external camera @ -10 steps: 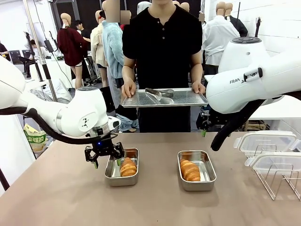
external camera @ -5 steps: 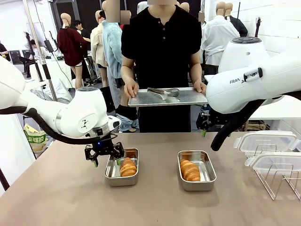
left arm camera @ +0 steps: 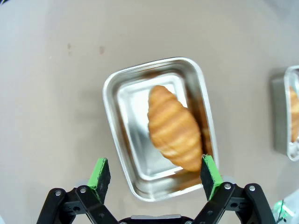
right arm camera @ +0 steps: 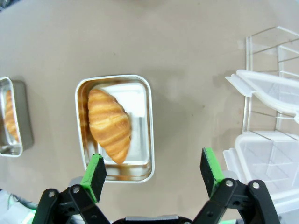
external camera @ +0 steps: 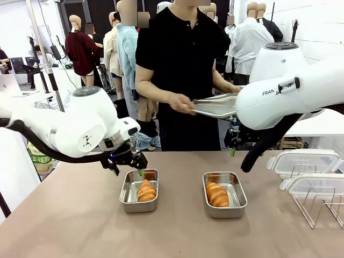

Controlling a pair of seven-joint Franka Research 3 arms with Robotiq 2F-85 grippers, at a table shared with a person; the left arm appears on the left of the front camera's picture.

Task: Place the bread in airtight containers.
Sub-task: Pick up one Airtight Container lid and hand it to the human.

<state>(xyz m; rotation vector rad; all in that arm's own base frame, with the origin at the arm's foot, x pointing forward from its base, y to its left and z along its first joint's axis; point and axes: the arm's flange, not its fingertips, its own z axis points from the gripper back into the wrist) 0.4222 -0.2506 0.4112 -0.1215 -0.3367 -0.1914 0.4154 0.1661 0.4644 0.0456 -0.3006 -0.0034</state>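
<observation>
Two steel containers sit open on the brown table, each with a croissant inside. The left container (external camera: 126,194) (left arm camera: 113,96) holds one croissant (external camera: 145,190) (left arm camera: 174,127). My left gripper (external camera: 128,161) (left arm camera: 155,171) hangs open above its far end, holding nothing. In the right container (external camera: 238,194) (right arm camera: 142,95) lies the other croissant (external camera: 217,194) (right arm camera: 109,123). My right gripper (right arm camera: 153,172) hovers open and empty high over it. Two clear white-rimmed lids (external camera: 303,161) (right arm camera: 271,86) rest on a wire rack at the right.
The person across the table holds a flat metal tray (external camera: 217,107) with tongs on it, tilted and turned to the right. The wire rack (external camera: 317,207) stands at the table's right edge. Bare tabletop lies in front of both containers.
My left gripper has lifted and shifted right from beside the left container to over its far end. The person has turned, swinging the tray to the right and tilting it.
</observation>
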